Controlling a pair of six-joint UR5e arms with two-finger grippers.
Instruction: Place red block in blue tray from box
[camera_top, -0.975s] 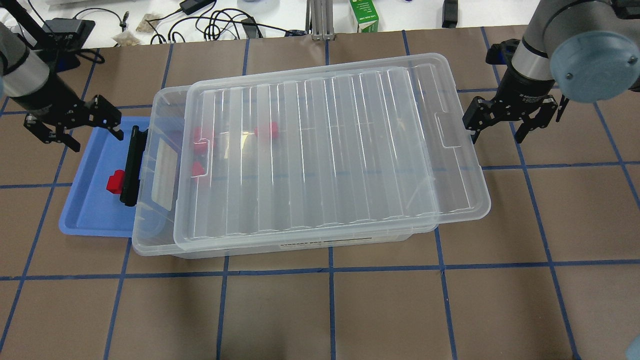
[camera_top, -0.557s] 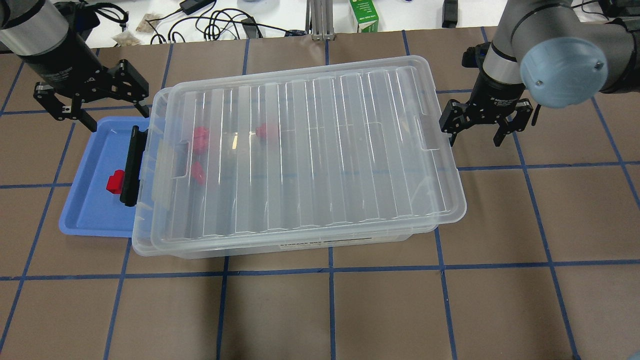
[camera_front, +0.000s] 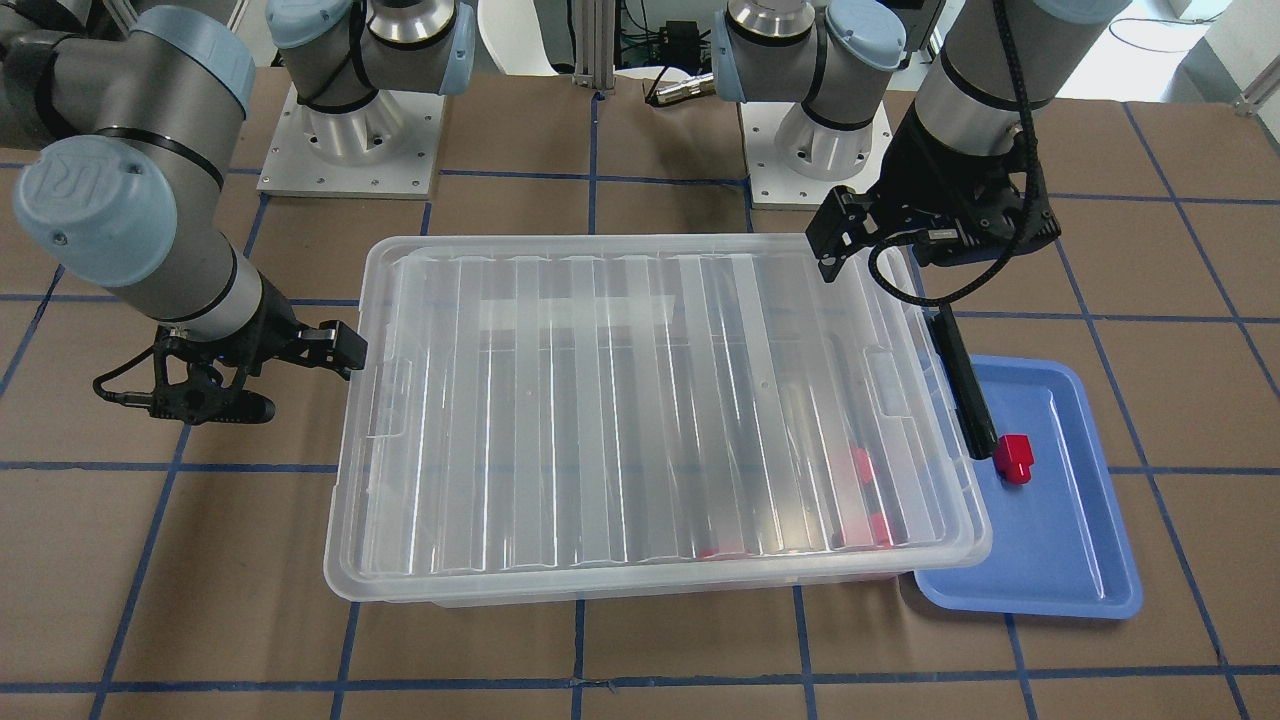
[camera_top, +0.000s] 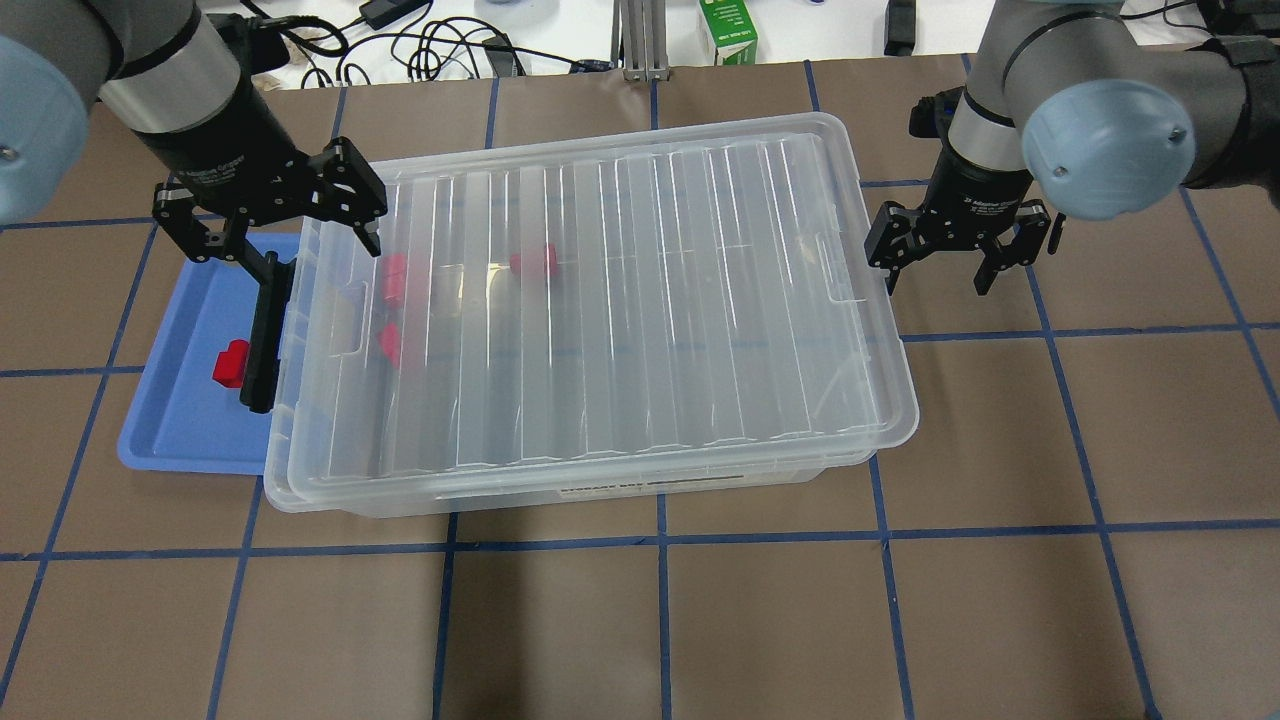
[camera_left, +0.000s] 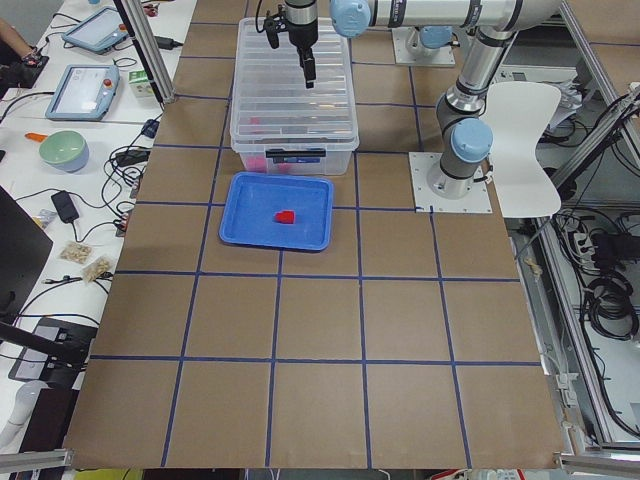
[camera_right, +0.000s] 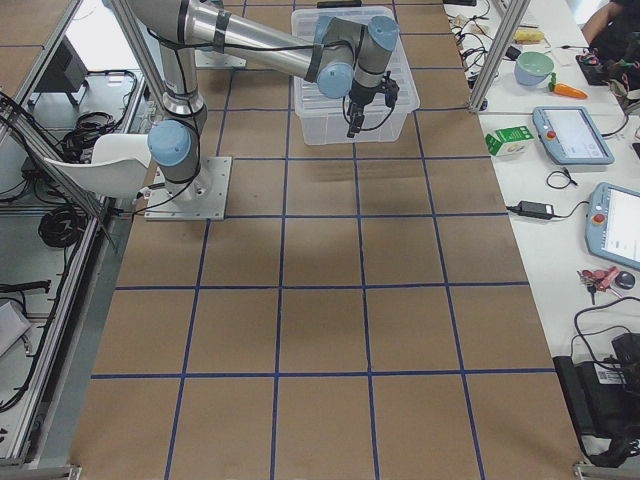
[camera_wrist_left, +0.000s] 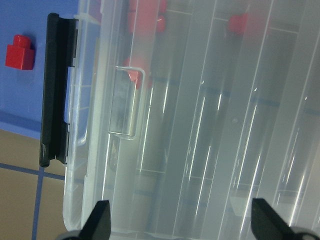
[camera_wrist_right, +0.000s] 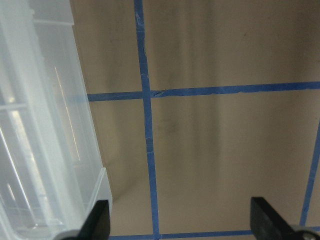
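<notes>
One red block (camera_top: 231, 362) lies in the blue tray (camera_top: 185, 440), also seen in the front view (camera_front: 1013, 455) and the left wrist view (camera_wrist_left: 19, 51). Three more red blocks (camera_top: 533, 262) show through the ribbed lid (camera_top: 640, 310) that covers the clear box (camera_top: 600, 490). The box's black latch bar (camera_top: 264, 335) hangs over the tray. My left gripper (camera_top: 285, 232) is open and empty above the box's far left corner. My right gripper (camera_top: 935, 272) is open and empty, just off the lid's right end.
The tray (camera_front: 1060, 570) touches the box's left end. Cables and a green carton (camera_top: 728, 30) lie on the white bench beyond the table's far edge. Brown table surface with blue tape lines (camera_wrist_right: 145, 125) lies to the right of the box.
The lid has slid left and now covers the box. My right gripper moved left beside the lid's end. My left gripper moved from over the tray to the box's far left corner.
</notes>
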